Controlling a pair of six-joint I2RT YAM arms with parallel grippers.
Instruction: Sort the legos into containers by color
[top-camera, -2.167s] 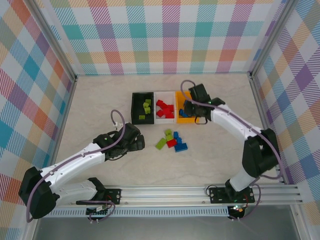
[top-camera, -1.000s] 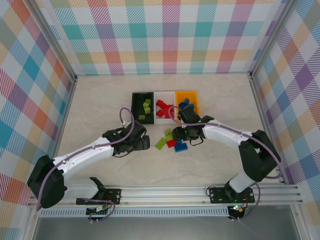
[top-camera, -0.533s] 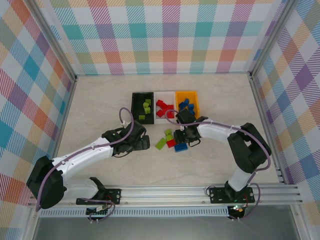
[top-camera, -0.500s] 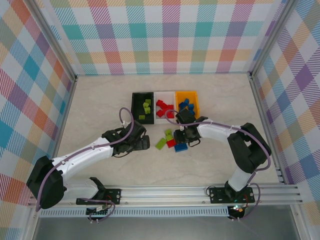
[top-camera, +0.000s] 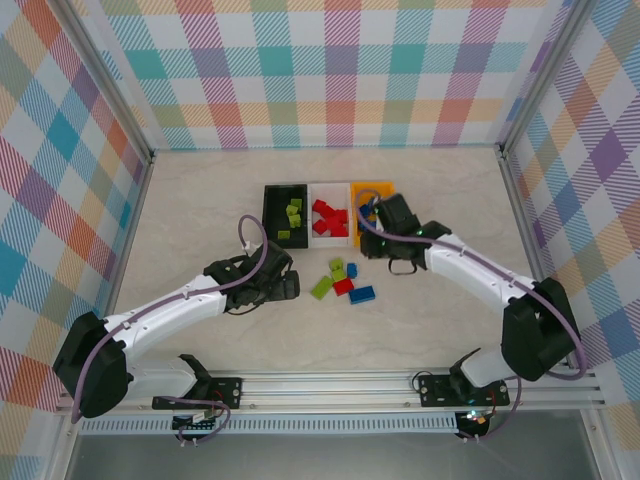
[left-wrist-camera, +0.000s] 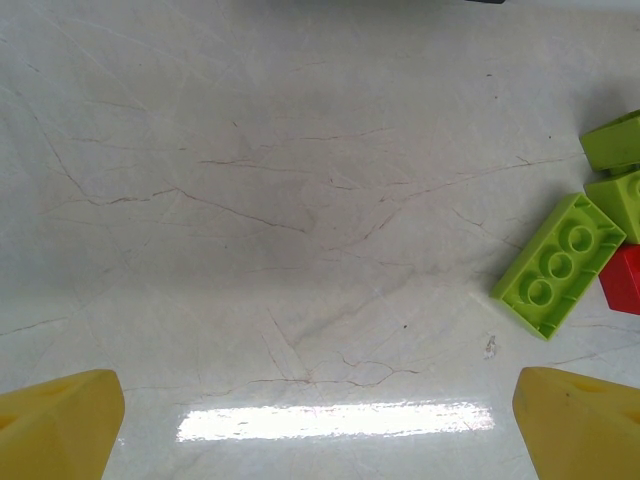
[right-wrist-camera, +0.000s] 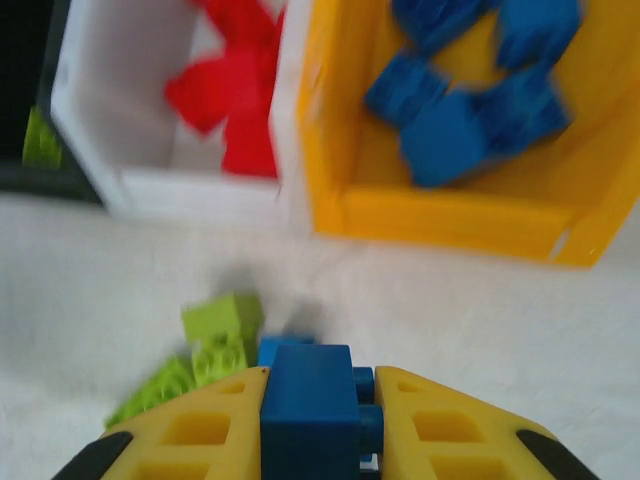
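Observation:
My right gripper (right-wrist-camera: 320, 425) is shut on a blue lego (right-wrist-camera: 310, 410), held above the table just short of the orange bin (right-wrist-camera: 440, 215), which holds several blue legos (right-wrist-camera: 450, 100). From above, the right gripper (top-camera: 375, 238) hovers at that orange bin (top-camera: 372, 186). The white bin (top-camera: 330, 186) holds red legos, the black bin (top-camera: 268, 215) green ones. Loose on the table lie a flat green lego (top-camera: 322, 287), two green blocks (top-camera: 338, 268), a red one (top-camera: 343, 286) and two blue ones (top-camera: 362, 294). My left gripper (top-camera: 292, 285) is open, left of the pile.
In the left wrist view the left gripper (left-wrist-camera: 320, 425) has bare marble between its yellow fingertips (left-wrist-camera: 60, 420); a green lego (left-wrist-camera: 558, 265) and a red one (left-wrist-camera: 625, 278) lie to its right. Checkered walls enclose the table.
My right gripper has closed on a blue lego from the pile and carried it up towards the orange bin. The left arm has stayed put over the last second.

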